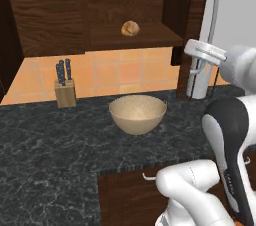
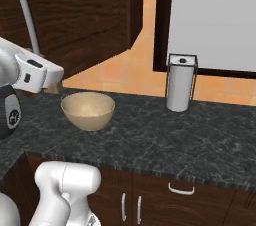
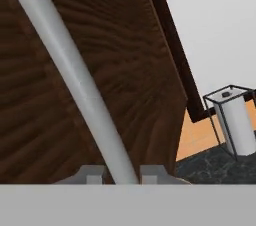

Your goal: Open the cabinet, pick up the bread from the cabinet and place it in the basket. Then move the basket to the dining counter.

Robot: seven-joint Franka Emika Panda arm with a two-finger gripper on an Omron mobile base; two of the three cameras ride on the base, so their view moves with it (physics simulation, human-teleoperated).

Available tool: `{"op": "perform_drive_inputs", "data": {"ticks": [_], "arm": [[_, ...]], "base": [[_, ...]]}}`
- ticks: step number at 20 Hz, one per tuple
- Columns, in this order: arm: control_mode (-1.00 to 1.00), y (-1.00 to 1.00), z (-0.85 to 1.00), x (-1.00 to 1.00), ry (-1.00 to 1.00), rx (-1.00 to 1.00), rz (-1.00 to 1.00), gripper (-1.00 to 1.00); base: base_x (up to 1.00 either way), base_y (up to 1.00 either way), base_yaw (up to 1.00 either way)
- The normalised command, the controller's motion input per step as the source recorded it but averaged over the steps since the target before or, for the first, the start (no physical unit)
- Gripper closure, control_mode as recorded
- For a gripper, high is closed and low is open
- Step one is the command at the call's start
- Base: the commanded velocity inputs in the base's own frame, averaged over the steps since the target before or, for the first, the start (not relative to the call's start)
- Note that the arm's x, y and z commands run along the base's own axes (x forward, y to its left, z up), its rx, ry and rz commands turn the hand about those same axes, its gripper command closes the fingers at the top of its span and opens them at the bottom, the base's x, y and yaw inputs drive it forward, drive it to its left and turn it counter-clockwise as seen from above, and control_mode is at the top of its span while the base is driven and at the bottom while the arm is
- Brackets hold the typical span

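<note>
The cabinet door [image 3: 130, 55] of dark wood stands swung open, and its long silver handle [image 3: 75, 75] runs between my fingertips. My gripper [image 3: 122, 174] is shut on the low end of that bar, with a fingertip pressed against each side. Inside the open cabinet [image 1: 150, 0] the bread [image 1: 130, 28], a small tan roll, rests on the shelf. The basket [image 1: 137, 115], a wide beige bowl, sits empty on the black counter below the shelf and shows from the other side as the basket [image 2: 88, 110]. The dining counter is out of view.
A knife block [image 1: 65, 87] stands at the back left of the black granite counter [image 1: 60, 140]. A grey paper towel roll in a wire holder [image 2: 180, 87] stands to the right, close to the open door. Dark drawers with silver handles [image 2: 181, 189] run below the counter edge.
</note>
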Motion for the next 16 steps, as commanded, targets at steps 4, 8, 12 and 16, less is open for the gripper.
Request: {"op": "perform_drive_inputs", "data": {"ticks": [4, 8, 12, 16], "arm": [[-1.00, -1.00, -0.15, -0.94, 0.00, 0.01, 0.02, 1.00], [-1.00, -1.00, -0.18, -0.76, 0.00, 0.02, 0.00, 1.00], [-1.00, -0.28, -0.10, -0.81, -0.09, 0.02, 0.05, 1.00], [-1.00, 1.00, -0.49, -0.47, -0.26, 0.00, -0.01, 1.00]], "base": [[0.00, 0.00, 0.00], [0.00, 0.00, 0.00], [0.00, 0.00, 0.00], [0.00, 0.00, 0.00]]}}
